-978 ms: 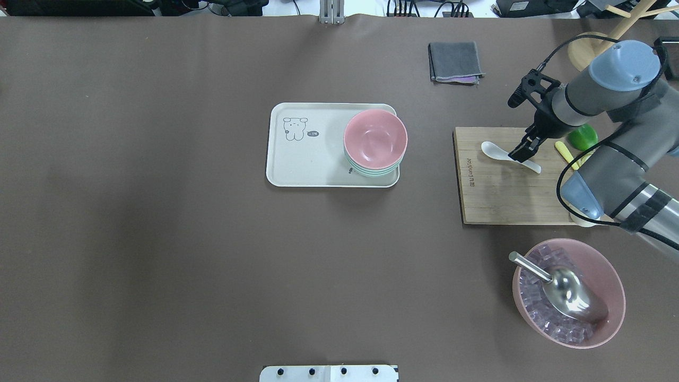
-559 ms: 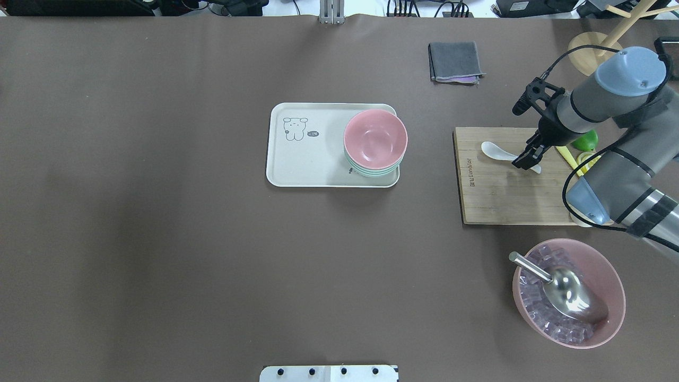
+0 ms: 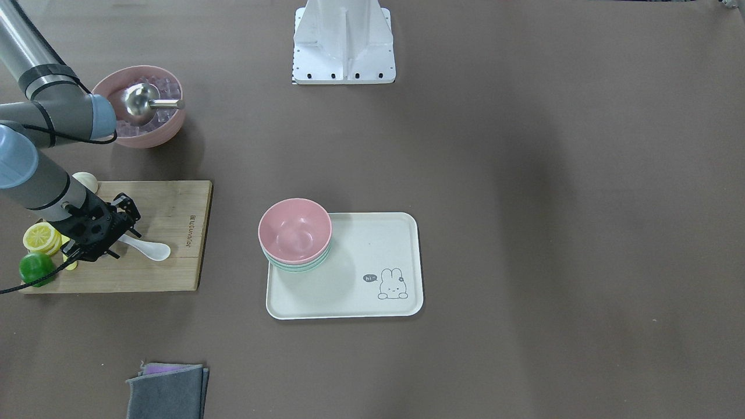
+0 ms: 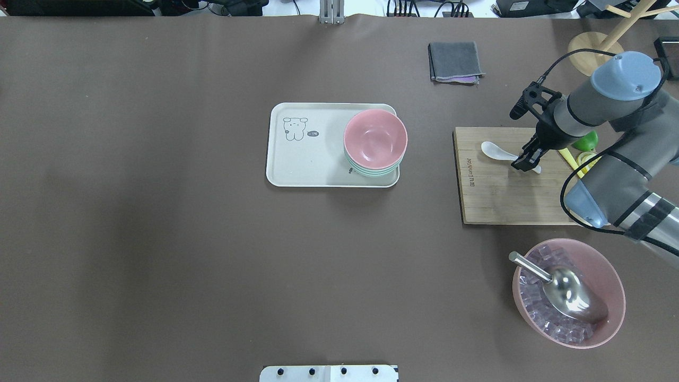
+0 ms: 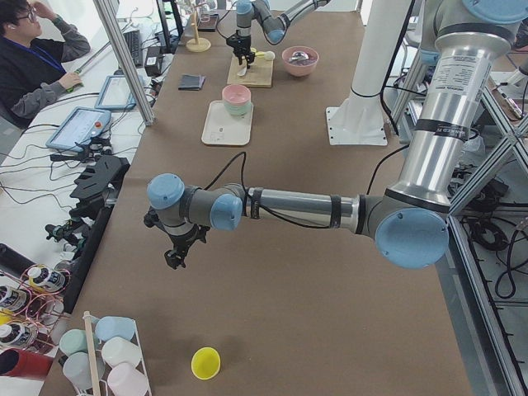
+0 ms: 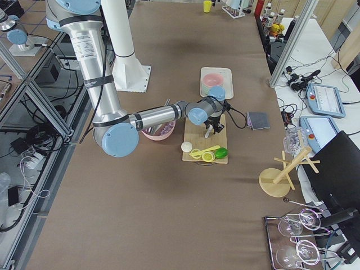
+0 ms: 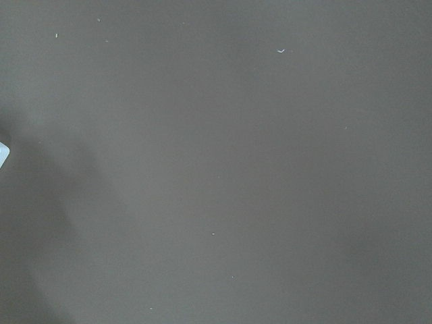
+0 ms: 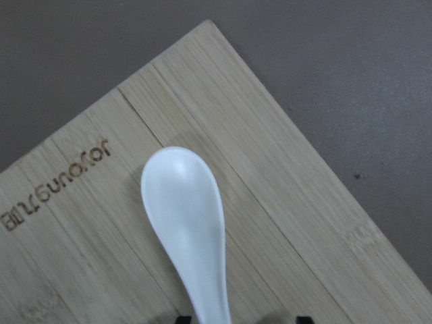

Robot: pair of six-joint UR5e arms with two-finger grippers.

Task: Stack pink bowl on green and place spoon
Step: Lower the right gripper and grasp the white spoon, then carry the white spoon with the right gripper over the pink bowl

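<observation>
Note: the pink bowl (image 4: 375,139) sits stacked on the green bowls (image 4: 368,172) on the tray (image 4: 307,170); the spoon (image 4: 496,152), not yet placed, lies on the cutting board (image 4: 498,196), right jaws closing astride its handle; you cannot tell the left jaws' state.

1. Overhead camera: behind the robot, looking steeply down, the tray (image 4: 310,164) mid-frame.
2. Front-facing camera: across the table (image 3: 524,174), facing the robot; shares the tray, seen reversed.
3. Side cameras: at opposite table ends, both viewing the tray from afar.
4. Right wrist camera: close above the spoon (image 8: 183,202) and cutting board (image 8: 290,202), robot-right of the tray.
5. Left wrist camera: close on the table, well apart from the tray.
</observation>
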